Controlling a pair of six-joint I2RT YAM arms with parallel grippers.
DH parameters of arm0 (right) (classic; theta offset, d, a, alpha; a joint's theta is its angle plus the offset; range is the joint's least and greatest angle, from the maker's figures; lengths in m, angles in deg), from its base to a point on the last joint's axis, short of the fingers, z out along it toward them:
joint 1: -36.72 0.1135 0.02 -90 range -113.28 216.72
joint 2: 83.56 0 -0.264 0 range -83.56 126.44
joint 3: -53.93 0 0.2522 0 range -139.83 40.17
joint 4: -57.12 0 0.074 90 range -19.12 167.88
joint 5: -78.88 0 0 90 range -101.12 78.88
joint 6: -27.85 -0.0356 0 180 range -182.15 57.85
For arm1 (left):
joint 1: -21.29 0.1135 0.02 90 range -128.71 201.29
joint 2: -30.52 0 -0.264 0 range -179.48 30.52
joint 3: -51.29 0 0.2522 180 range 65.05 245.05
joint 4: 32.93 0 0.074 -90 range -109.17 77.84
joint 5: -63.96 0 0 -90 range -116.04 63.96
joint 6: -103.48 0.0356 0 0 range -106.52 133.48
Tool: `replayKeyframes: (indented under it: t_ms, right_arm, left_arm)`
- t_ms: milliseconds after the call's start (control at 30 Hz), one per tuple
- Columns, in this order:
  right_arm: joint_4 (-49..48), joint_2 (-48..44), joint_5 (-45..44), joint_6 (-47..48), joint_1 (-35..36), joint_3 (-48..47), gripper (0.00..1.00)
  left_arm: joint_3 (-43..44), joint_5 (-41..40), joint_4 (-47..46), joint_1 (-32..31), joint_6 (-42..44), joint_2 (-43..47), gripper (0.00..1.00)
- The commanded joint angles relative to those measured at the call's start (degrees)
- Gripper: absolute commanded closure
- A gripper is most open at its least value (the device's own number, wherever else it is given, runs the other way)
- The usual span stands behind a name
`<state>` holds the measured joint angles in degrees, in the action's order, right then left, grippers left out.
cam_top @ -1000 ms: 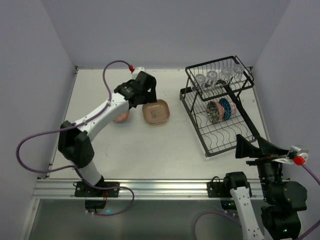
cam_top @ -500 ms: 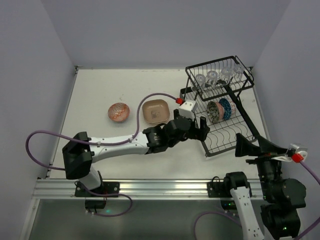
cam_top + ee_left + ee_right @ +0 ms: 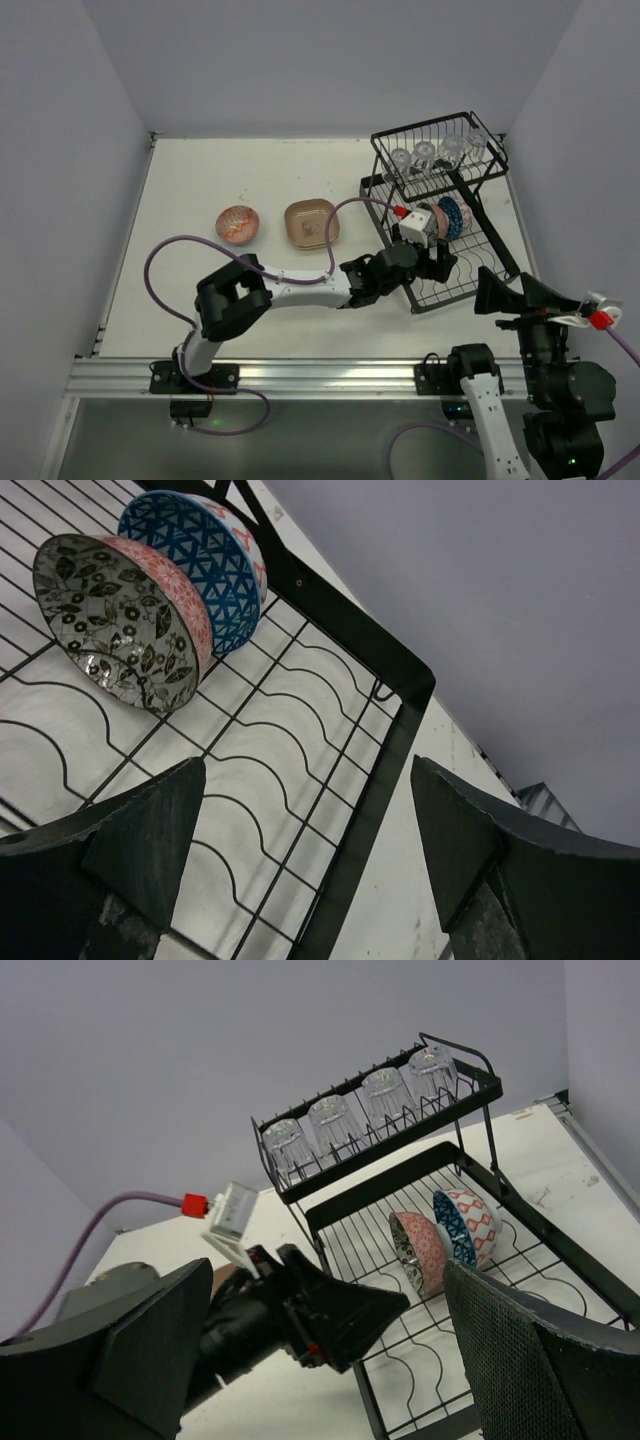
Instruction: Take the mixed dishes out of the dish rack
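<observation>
The left gripper (image 3: 307, 780), jaws spread and empty, hung over the dish rack (image 3: 380, 740) at the worktop's (image 3: 200, 180) far right corner, with two patterned bowls (image 3: 120, 620) on edge just beyond. Glass cups (image 3: 350, 1110) lined its upper tier. The right gripper (image 3: 328, 1270) stood open. A second earlier, the left gripper was beside the tan plate (image 3: 311, 223).

Ahead of my left gripper (image 3: 305, 775) I see open wire tray (image 3: 60, 740); two bowls (image 3: 120, 620) block at eleven o'clock, the rack rim (image 3: 397, 740) bars three o'clock.
</observation>
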<state>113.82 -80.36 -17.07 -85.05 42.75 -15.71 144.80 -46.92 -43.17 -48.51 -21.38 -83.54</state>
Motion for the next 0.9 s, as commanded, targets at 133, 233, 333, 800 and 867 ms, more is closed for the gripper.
replayKeyframes:
  t_ms: [133,233,333,800,867]
  right_arm:
    - [0.48,0.40,0.85,0.40,0.13,-4.06,0.01]
    - [0.39,0.49,2.17,-0.04,0.13,-4.15,0.01]
    - [0.74,0.23,3.92,-0.31,0.13,-4.33,0.01]
    - [0.92,-0.83,7.97,0.04,0.13,-4.33,0.01]
    - [0.92,-1.09,8.15,0.13,0.13,-4.33,0.01]
  left_arm:
    - [11.04,-3.37,-2.98,1.86,4.44,-9.58,0.19]
    - [15.60,-3.02,-1.22,3.00,5.84,-14.32,0.22]
    - [21.58,-1.54,0.63,4.14,7.25,-19.07,0.24]
    - [29.24,-1.35,-1.39,6.96,14.64,-27.00,0.35]
    - [30.73,-0.91,-0.69,7.22,14.29,-28.14,0.42]
